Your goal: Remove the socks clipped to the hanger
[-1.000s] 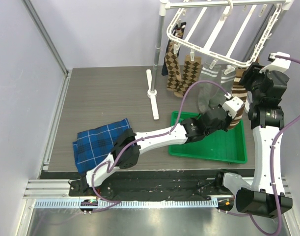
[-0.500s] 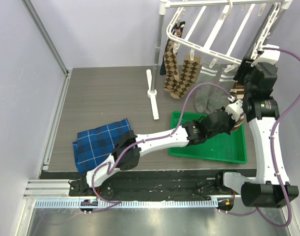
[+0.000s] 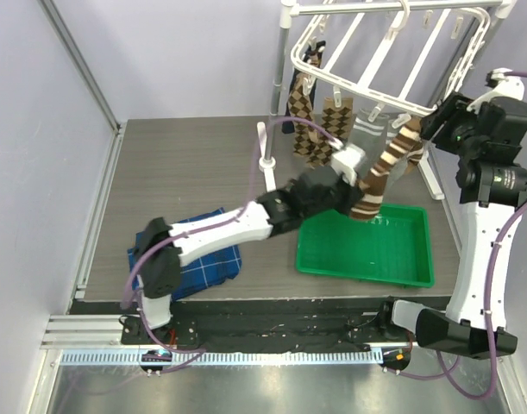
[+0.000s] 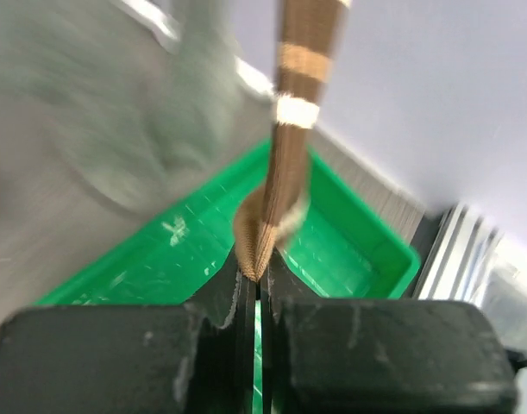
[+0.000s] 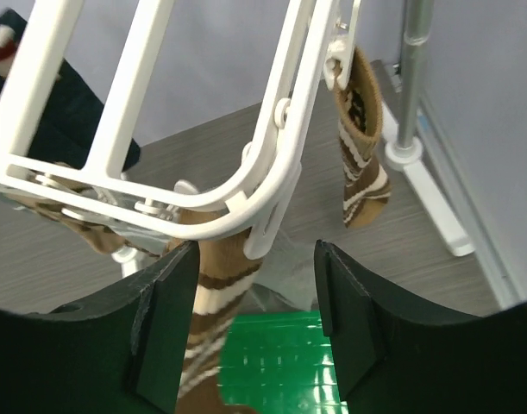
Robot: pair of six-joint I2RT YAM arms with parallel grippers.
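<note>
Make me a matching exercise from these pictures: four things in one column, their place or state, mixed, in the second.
1. left claw
2. right claw
3. green tray
4. blue plaid cloth

A. open, at the edge of the hanger
B. on the table, near left
C. shut on the striped sock
D. below the striped sock

Pairs: 1-C, 2-A, 3-D, 4-B

— Any writing, labels, brand names or numbers to read in these views?
— None. Nothing legible shows in any view; the left wrist view is blurred.
</note>
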